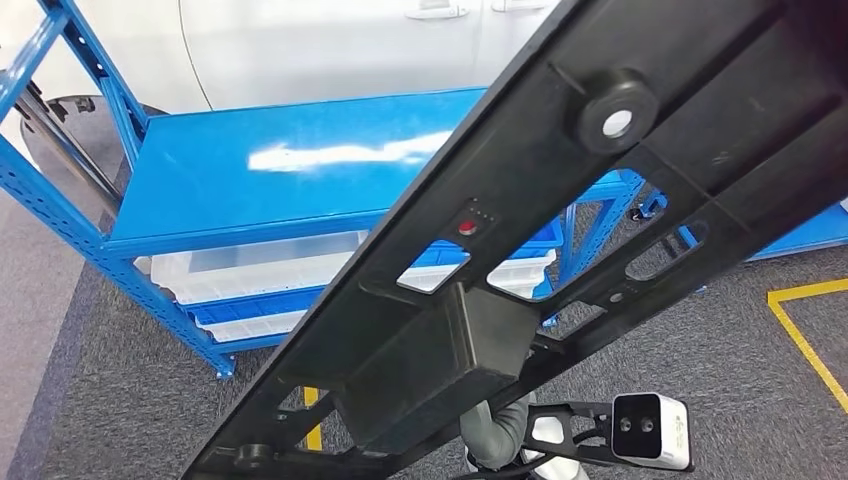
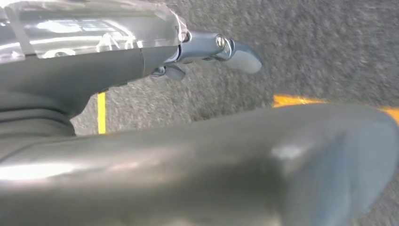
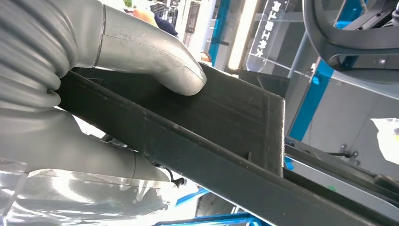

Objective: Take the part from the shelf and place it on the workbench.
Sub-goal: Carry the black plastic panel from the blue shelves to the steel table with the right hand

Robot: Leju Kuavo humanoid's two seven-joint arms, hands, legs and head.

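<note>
The right hand (image 3: 94, 94) clamps the long black part (image 1: 560, 250), which slants above the blue shelf (image 1: 250, 170), while the left hand (image 2: 141, 70) hangs over the carpet (image 2: 306, 42), grasping nothing, fingers loose.

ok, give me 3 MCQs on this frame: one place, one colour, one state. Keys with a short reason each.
1. Where does the long black part lie in the head view?
A. Flat on the shelf top
B. Slanting across the view, in front of the shelf
C. On the carpet

2. What colour is the shelf frame?
A. Blue
B. Red
C. Grey

3. What is the right hand doing?
A. Hanging open over the floor
B. Resting on the shelf top
C. Gripping the black part

Key:
1. B: the part runs diagonally from the lower left to the upper right, covering part of the shelf behind it.
2. A: the uprights and the top board are blue.
3. C: in the right wrist view the thumb presses on one face of the part and the rest of the hand wraps the other side.
</note>
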